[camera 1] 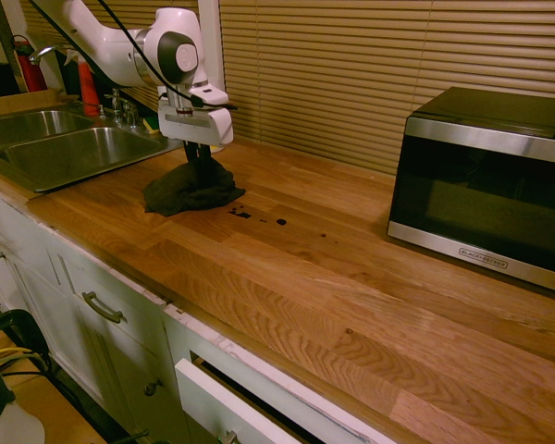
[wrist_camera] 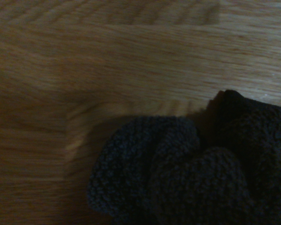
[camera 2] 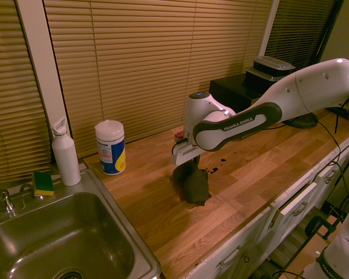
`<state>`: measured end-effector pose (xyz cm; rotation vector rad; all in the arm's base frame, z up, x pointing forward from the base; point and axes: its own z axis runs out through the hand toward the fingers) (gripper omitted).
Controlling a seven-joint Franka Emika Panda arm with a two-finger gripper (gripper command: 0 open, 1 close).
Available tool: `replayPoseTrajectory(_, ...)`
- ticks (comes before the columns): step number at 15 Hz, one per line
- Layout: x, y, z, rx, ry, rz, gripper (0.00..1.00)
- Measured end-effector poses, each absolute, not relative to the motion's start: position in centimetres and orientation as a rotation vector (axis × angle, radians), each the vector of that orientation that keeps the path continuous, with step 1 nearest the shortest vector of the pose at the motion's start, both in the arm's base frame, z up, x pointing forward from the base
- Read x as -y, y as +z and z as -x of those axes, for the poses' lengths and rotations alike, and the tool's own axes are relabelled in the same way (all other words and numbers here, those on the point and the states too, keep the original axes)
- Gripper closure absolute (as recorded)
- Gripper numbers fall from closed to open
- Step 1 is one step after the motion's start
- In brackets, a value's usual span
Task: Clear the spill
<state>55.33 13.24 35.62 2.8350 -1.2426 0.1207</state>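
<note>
Pinching dark cloth [camera 1: 191, 191] | tool [camera 1: 200, 157] closed | spill [camera 1: 281, 222] long axis: from beside cloth toward microwave [camera 1: 486, 190]

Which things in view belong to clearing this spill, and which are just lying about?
Part of the job:
- dark cloth, bunched on the counter beneath the gripper
- spill, dark drops beside the cloth

Lying about:
- microwave
- wipes tub
- white spray bottle
- green-and-yellow sponge
- red bottle
</note>
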Motion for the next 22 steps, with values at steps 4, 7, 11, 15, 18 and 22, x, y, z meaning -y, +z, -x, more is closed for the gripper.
replayPoseTrajectory(4,-8.4,36.0,-54.9,1.303,0.146,-2.784,1.00)
replayPoseTrajectory(7,-5.6,35.9,-55.1,1.365,0.167,-2.759,1.00)
replayPoseTrajectory(11,0.1,36.1,-55.6,1.474,0.184,-2.701,1.00)
replayPoseTrajectory(15,6.4,36.2,-55.4,1.575,0.186,-2.656,1.00)
replayPoseTrajectory(18,9.9,36.1,-55.0,1.643,0.182,-2.648,1.00)
replayPoseTrajectory(22,9.1,36.2,-55.2,1.615,0.184,-2.675,1.00)
